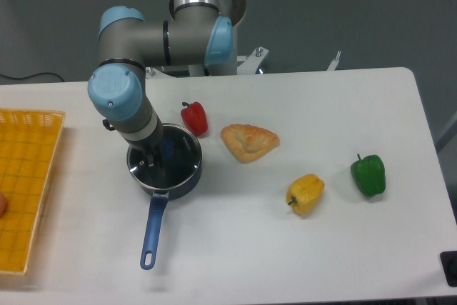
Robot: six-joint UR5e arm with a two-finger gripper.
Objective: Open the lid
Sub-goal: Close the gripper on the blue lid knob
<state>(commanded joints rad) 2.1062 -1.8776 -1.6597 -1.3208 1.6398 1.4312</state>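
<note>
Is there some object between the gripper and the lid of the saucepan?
Nothing visible. The gripper is directly over the lid, which sits on the saucepan. The red pepper stands beside the pan, not between.

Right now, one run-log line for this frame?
phase: reaching | hand: over lid, state unclear | lid: on saucepan | nearby: red pepper, pastry

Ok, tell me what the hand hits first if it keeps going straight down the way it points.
Most likely the glass lid on the saucepan. The hand points down over it, near the blue knob. Whether it already touches cannot be told from this single view.
</note>
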